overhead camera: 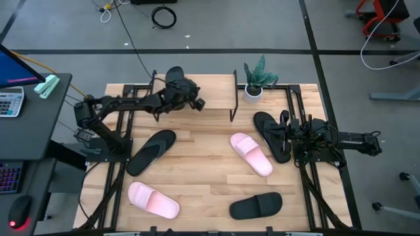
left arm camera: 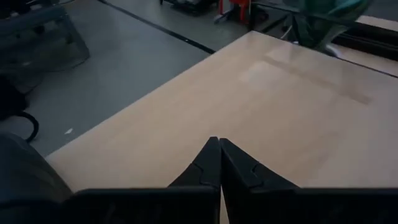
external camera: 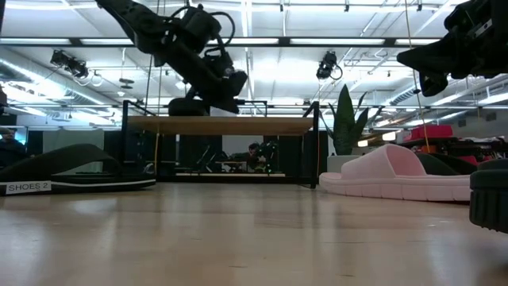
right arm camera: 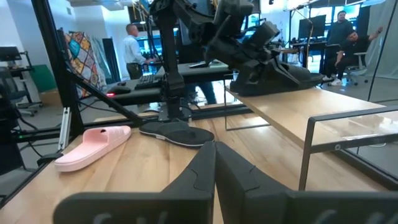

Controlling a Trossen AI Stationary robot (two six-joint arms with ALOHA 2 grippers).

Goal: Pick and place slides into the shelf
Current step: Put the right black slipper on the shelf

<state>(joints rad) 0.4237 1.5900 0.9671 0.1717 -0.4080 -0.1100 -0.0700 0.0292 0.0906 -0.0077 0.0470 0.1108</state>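
On the near edge of the surface lie 1 pink slide at the left and 1 black slide at the right, well apart. Farther in, a thin black flip-flop lies tilted at the left, and a 2nd pink slide lies angled near the middle. To the right of it, a 2nd black flip-flop lies partly under the right tool.

The right tool hangs above the surface's right side. In its wrist view its fingers meet at the tips, so it is closed and holds nothing.

At the far edge stands the shelf, its light plank on thin black legs. The left tool is over the shelf's left part. A dark shape, probably the 2nd black slide, sits on the plank just under that arm; the high view hides most of it. In the left wrist view the fingers are pressed together with only the bare plank past them, so this tool is closed and empty too.

A small potted plant stands at the shelf's right end.
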